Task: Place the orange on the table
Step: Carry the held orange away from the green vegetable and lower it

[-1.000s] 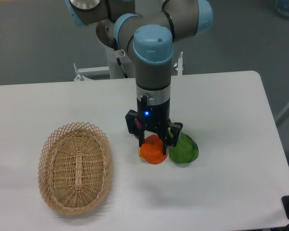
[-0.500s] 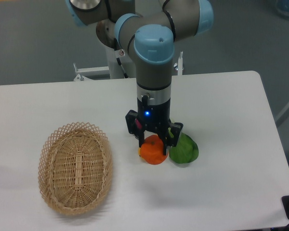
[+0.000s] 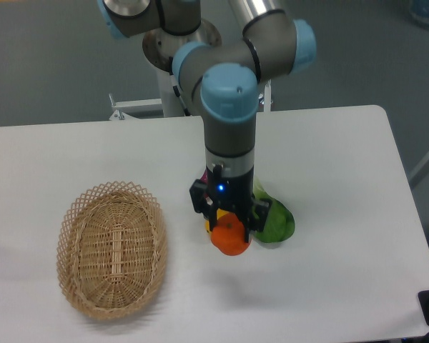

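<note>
The grey-and-pale-blue arm reaches down from the far side and hangs its wrist straight over the middle of the large white smooth table (image 3: 329,164), a blue light lit on the wrist housing. Its black two-finger claw (image 3: 231,223) points straight down with its fingers closed against the sides of the small round bright-orange orange (image 3: 230,238), gripping it.

The orange shows a smooth, glossy skin with a tiny dark-green stem dimple on top, just under the claw. Its underside hangs well above the table.

Just right of the orange, on the table well below the claw's right finger, lies a larger green rounded vegetable (image 3: 277,222). A sliver of a yellow fruit (image 3: 208,226) peeks out at the orange's left, mostly hidden behind the claw. Well apart to the left sits an oval woven wicker basket (image 3: 111,248), lying flat on the table.
</note>
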You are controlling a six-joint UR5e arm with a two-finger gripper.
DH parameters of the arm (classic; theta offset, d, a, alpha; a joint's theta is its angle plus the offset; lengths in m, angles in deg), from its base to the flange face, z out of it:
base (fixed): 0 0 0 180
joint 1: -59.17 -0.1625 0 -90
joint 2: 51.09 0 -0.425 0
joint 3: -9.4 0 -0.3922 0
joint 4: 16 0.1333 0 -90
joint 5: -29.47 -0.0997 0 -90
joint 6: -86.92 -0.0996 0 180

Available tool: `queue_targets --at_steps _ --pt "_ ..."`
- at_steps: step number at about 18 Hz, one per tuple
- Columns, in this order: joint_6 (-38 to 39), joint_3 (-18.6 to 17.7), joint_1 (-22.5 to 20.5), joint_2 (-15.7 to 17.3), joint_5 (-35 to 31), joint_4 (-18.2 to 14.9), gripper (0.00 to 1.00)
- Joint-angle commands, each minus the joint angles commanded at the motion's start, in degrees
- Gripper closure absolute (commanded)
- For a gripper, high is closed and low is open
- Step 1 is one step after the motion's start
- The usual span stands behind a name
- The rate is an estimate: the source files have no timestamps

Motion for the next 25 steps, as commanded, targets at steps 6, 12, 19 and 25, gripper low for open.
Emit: queue_targets --at_steps 6,12,19,25 --pt "2.98 0.44 1.93 -6.34 -1.94 3.88 0.31" --pt "4.04 -0.17 3.43 -8.81 -1.94 3.79 0.31" --pt "5.36 -0.44 3.52 -9.16 -1.85 3.79 0.2" --pt "5.45 -0.79 3.69 -9.6 -1.94 3.79 0.07"
